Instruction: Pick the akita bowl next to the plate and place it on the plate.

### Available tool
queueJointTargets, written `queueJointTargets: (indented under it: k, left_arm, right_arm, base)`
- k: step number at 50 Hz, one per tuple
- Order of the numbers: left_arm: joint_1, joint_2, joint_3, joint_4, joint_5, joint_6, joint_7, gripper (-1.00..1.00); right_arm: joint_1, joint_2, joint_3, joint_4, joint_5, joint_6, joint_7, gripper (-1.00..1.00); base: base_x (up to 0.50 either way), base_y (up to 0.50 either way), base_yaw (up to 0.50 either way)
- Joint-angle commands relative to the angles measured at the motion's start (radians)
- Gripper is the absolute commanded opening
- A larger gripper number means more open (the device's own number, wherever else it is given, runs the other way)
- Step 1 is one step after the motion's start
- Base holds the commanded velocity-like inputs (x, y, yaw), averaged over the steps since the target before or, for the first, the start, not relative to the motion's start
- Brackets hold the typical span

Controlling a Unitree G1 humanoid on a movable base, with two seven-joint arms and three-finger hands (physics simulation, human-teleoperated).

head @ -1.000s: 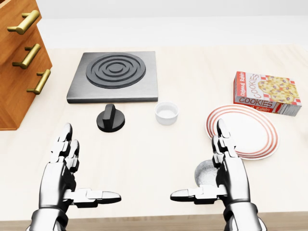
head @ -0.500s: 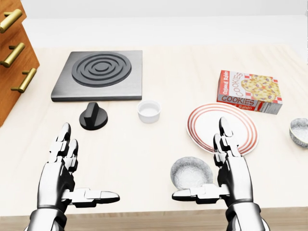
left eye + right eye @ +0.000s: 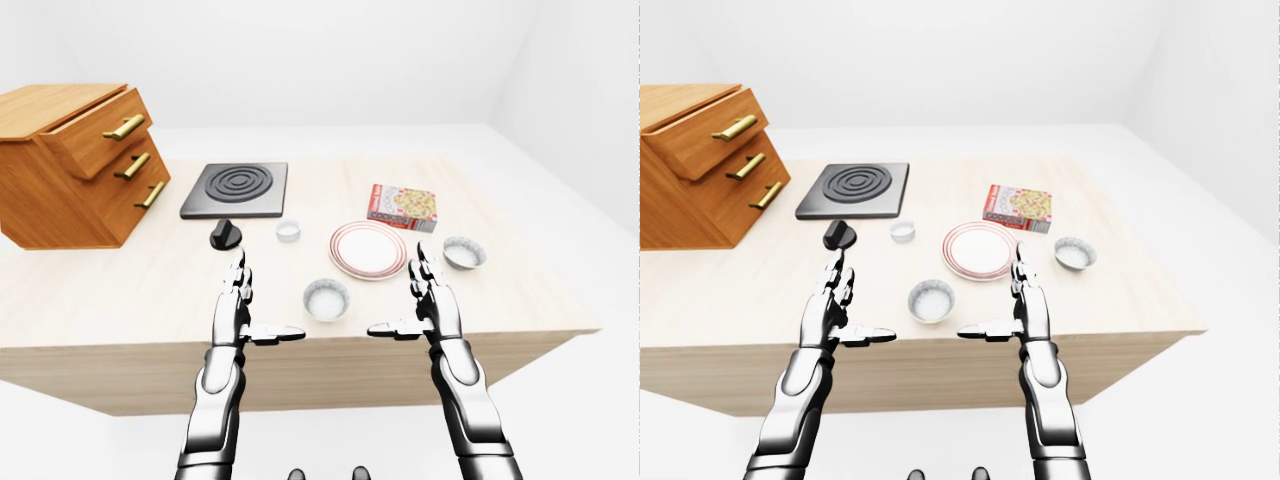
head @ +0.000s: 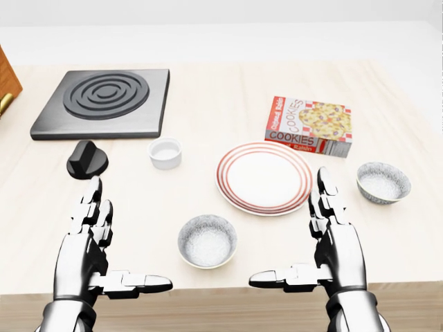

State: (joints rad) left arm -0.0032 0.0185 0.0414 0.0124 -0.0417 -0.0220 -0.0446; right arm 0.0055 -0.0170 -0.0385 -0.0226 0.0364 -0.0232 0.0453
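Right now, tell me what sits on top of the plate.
Nothing: the plate shows bare all over, white inside red rings; nothing covers it. One speckled bowl stands off it at lower left in the head view, another bowl at right.

On pale wood desk [image 4: 208, 104], head view: black hob slab [image 4: 104, 102] top left; black knob [image 4: 86, 160] just below it; small white cup [image 4: 165, 152] right of knob; red-ringed plate [image 4: 264, 177] centre; cookie box [image 4: 309, 126] above plate, slightly right; speckled bowl [image 4: 207, 241] below plate, left; second speckled bowl [image 4: 383, 182] right of plate; wooden drawer chest [image 3: 70, 165] far left in left-eye view
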Motion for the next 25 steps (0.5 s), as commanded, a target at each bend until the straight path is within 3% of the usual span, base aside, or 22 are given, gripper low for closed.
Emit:
queueJointTargets:
  k: [1, 7, 8, 13, 17, 18, 19, 20, 25]
  left_arm:
    - [0.006, -0.002, -0.004, -0.02, 0.001, 0.013, 0.002, 1.0]
    - [0.007, -0.002, -0.004, -0.026, 0.001, 0.018, 0.002, 1.0]
    - [0.002, -0.001, -0.001, -0.005, -0.001, 0.002, -0.001, 1.0]
    - [-0.001, 0.0, 0.001, 0.012, -0.001, -0.01, -0.002, 1.0]
    - [0.005, -0.001, -0.004, -0.021, 0.001, 0.016, 0.001, 1.0]
    - [0.005, -0.001, -0.004, -0.021, 0.001, 0.017, 0.001, 1.0]
    - [0.0, 0.0, 0.0, 0.005, 0.0, -0.004, -0.002, 1.0]
    - [-0.002, 0.0, 0.001, 0.012, -0.001, -0.009, -0.003, 1.0]
    - [0.001, 0.0, -0.001, 0.001, -0.001, -0.001, -0.002, 1.0]
  right_arm:
    - [0.002, -0.001, -0.001, -0.003, 0.001, -0.002, 0.001, 1.0]
    - [0.002, -0.001, -0.001, -0.005, -0.001, 0.0, 0.0, 1.0]
    - [0.001, -0.001, -0.001, -0.002, -0.001, -0.001, 0.0, 1.0]
    - [0.0, 0.0, -0.003, -0.001, 0.001, 0.001, -0.002, 1.0]
    - [-0.003, -0.001, -0.004, 0.001, -0.002, 0.0, -0.005, 1.0]
    - [-0.003, -0.001, -0.004, 0.001, -0.002, 0.0, -0.005, 1.0]
    - [-0.003, -0.001, -0.003, 0.001, -0.003, 0.0, -0.006, 1.0]
    - [-0.003, -0.001, -0.003, 0.001, -0.003, 0.0, -0.006, 1.0]
    - [-0.011, -0.002, -0.007, 0.022, -0.008, -0.013, -0.013, 1.0]
  base:
    - [-0.08, -0.36, 0.0]
    - [-0.09, -0.35, 0.0]
    - [-0.08, -0.35, 0.0]
    - [-0.07, -0.3, 0.0]
    - [-0.03, -0.21, 0.0]
    - [-0.03, -0.2, 0.0]
    - [-0.03, -0.2, 0.0]
    - [-0.03, -0.2, 0.0]
    - [-0.02, -0.18, 0.0]
